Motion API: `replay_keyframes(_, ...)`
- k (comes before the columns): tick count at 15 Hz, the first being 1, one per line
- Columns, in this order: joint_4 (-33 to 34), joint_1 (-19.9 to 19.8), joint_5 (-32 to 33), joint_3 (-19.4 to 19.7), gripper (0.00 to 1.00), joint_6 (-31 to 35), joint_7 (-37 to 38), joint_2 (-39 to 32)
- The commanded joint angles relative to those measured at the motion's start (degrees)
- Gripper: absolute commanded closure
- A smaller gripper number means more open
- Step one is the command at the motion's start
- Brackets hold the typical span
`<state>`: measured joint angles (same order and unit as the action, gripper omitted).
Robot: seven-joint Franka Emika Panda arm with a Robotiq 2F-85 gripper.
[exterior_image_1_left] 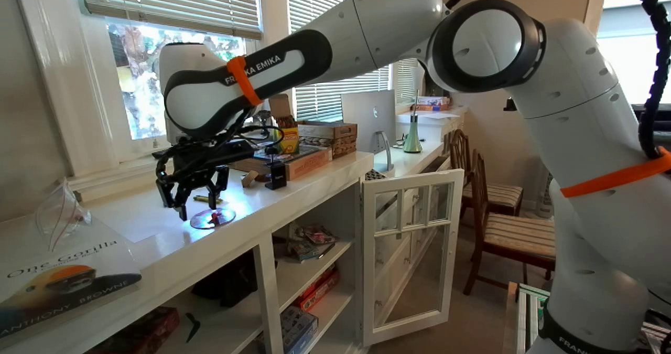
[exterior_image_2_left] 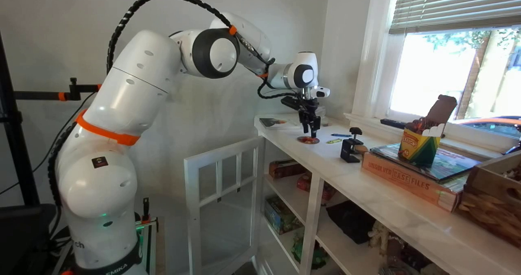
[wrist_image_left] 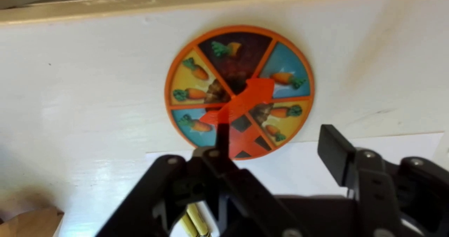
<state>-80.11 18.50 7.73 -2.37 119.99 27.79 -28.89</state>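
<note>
Wrist view, round orange-rimmed spinner (wrist_image_left: 239,84), carrot pictures (wrist_image_left: 198,72) on coloured wedges (wrist_image_left: 249,58), red arrow (wrist_image_left: 242,101) across middle, hand (wrist_image_left: 274,127) spread.

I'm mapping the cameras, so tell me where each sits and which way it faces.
An exterior view: away from the arm, looking along the counter toward a monitor; arm and jaws show.
An exterior view: away from the arm, looking along the counter past a crayon box toward a book; arm and jaws show.
Wrist view: on the wrist, looking down at a carrot spinner; the jaws show, apart, at the bottom.
Both exterior views share the carrot spinner, crayon box and book.
</note>
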Motion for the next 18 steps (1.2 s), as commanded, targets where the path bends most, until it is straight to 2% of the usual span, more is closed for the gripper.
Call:
replay_keyframes(1,-3.0,0.0,0.6,0.2,0.32,-0.4,0.4,2.3)
replay_keyframes(9,-6.7,-0.1,1.0,0.0,0.36,-0.2,0.6,5.1)
replay_keyframes(13,-8.7,-0.2,1.7,0.0,0.31,-0.1,0.9,6.8)
replay_keyframes(18,-11.6,-0.5,2.0,-0.2,0.32,-0.1,1.2,8.2)
